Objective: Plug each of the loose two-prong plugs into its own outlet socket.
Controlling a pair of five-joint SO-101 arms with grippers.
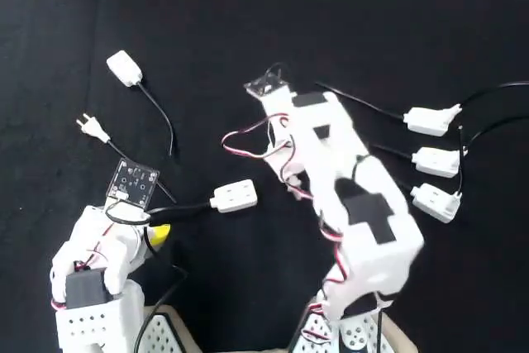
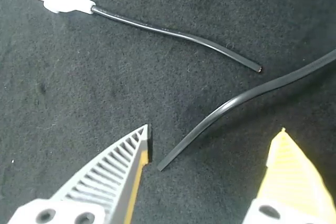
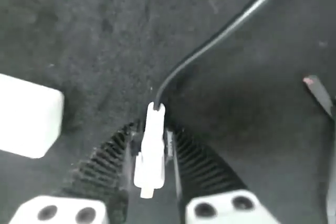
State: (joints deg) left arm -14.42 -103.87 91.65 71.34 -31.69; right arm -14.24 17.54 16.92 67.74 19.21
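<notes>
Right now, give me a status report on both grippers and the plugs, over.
Left gripper open over black cloth, black cord end below it. Right gripper shut on white two-prong plug with black cord. Second white plug loose on cloth.

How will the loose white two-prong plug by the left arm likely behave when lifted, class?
The plug looks small and moulded, so probably light and stiff. Its black cord lies curved with a free cut end, so it would likely dangle without tugging.

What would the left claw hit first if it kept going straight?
Probably the black cord whose end lies inside the open left gripper; past it, the second cord trailing from the white plug. Depth unclear.
</notes>
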